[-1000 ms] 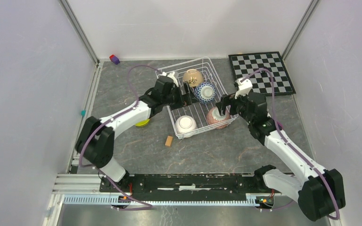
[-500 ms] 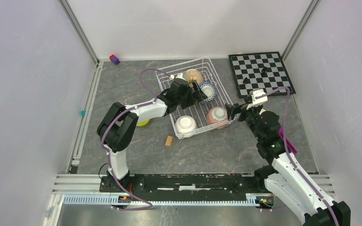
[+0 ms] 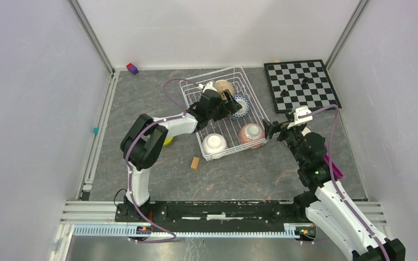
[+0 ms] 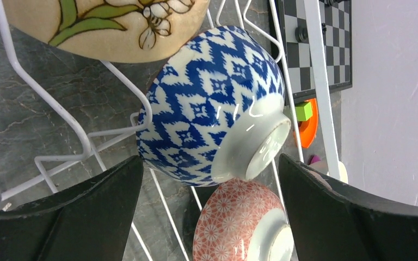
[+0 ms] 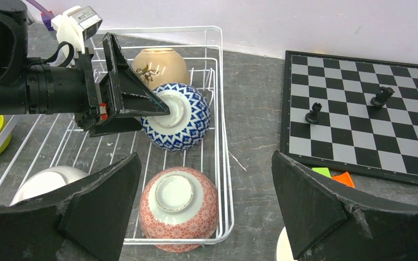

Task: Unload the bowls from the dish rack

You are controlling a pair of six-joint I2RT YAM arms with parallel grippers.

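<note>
On the grey surface (image 3: 250,179), the dish rack (image 3: 195,97) sits skewed at mid-field, with the chessboard (image 3: 302,84) well apart on its right.

Findings, rack contents:
- Beige bowl (image 3: 224,87), with a floral drawing, at the far end, tipped on its side.
- Blue-and-white bowl (image 3: 240,106) just beside it, also on its side, with its foot turned toward the right arm.
- Pink-red bowl (image 3: 251,135) in the near right corner, upside down with its foot uppermost.
- White bowl (image 3: 214,144) in the near left corner, apparently also foot up.

Outside the rack: the lime-green bowl (image 3: 166,142) stands on the surface just left of it, partly hidden by the left arm.

Left gripper (image 3: 229,103): reaches into the rack from the left. Its fingers (image 4: 65,217) are spread wide and straddle the blue-and-white bowl. The tips are very close to the bowl's wall and foot, but contact cannot be confirmed.

Right gripper (image 3: 271,129): positioned just outside the rack's right wall, near the pink-red bowl. Its fingers (image 5: 326,212) are spread wide with nothing between them.

Other items: two dark chess pieces (image 5: 314,112) on the board; a small wooden block (image 3: 195,162) near the rack's near end; a purple block (image 3: 132,68) at the far left corner; green and orange pieces (image 5: 344,178) just beside the board's near edge.
</note>
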